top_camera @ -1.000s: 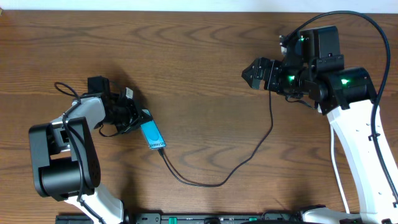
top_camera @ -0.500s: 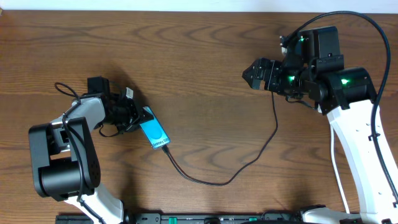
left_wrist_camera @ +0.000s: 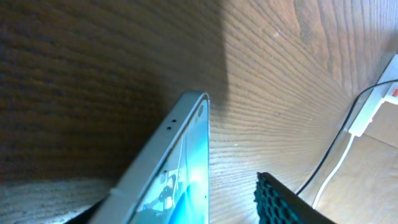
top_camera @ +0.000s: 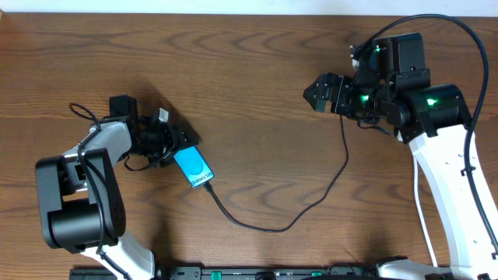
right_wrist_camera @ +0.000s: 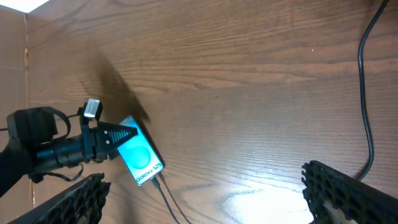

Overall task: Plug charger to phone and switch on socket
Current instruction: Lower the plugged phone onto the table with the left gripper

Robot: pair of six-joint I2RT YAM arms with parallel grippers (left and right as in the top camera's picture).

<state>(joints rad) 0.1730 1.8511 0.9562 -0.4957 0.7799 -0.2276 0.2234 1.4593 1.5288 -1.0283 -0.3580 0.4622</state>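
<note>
The phone (top_camera: pixel 196 167) lies flat on the wooden table, cyan screen up. The black charger (top_camera: pixel 272 229) has its plug tip in the phone's lower end; its cable loops right and climbs toward the right arm. My left gripper (top_camera: pixel 180 149) is open at the phone's upper end. The phone (left_wrist_camera: pixel 180 180) lies between its fingers, with a gap to the right finger (left_wrist_camera: pixel 280 202). High at the right, my right gripper (top_camera: pixel 317 92) hangs wide open and empty, looking down on the phone (right_wrist_camera: pixel 140 158). The socket (left_wrist_camera: pixel 390 92) shows only at the left wrist view's right edge.
A white plug and cord (left_wrist_camera: pixel 357 124) run beside the black cable (left_wrist_camera: pixel 329 155) near the socket. The right arm's white body (top_camera: pixel 451 179) covers the table's right side. A black rail (top_camera: pixel 257 272) lines the front edge.
My left gripper has opened off the phone. The phone has slid and turned slightly to the right, and the cable's loop has shifted right. The right arm has not moved.
</note>
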